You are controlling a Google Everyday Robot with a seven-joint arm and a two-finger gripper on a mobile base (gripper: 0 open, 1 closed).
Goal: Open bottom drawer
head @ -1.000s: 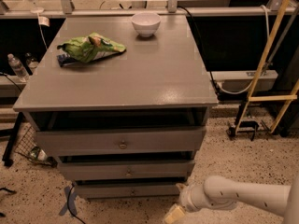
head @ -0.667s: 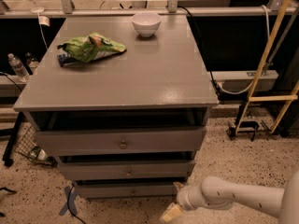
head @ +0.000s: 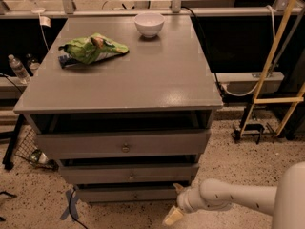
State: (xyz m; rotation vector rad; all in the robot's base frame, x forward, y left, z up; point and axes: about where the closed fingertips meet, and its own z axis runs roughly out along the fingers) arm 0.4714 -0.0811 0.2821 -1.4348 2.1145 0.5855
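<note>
The grey cabinet has three drawers. The bottom drawer is the lowest, with a narrow front and a small knob; a dark gap shows above its front. The middle drawer and the top drawer are above it. My white arm reaches in from the lower right. My gripper is low, just off the right end of the bottom drawer's front, with one fingertip near that corner and the other fingertip lower toward the floor.
A green chip bag and a white bowl lie on the cabinet top. A yellow frame and a dark stand are at the right. Water bottles and a wire basket sit at the left. Speckled floor lies around.
The arm and gripper have shifted slightly left toward the bottom drawer's right corner. The drawers look unchanged.
</note>
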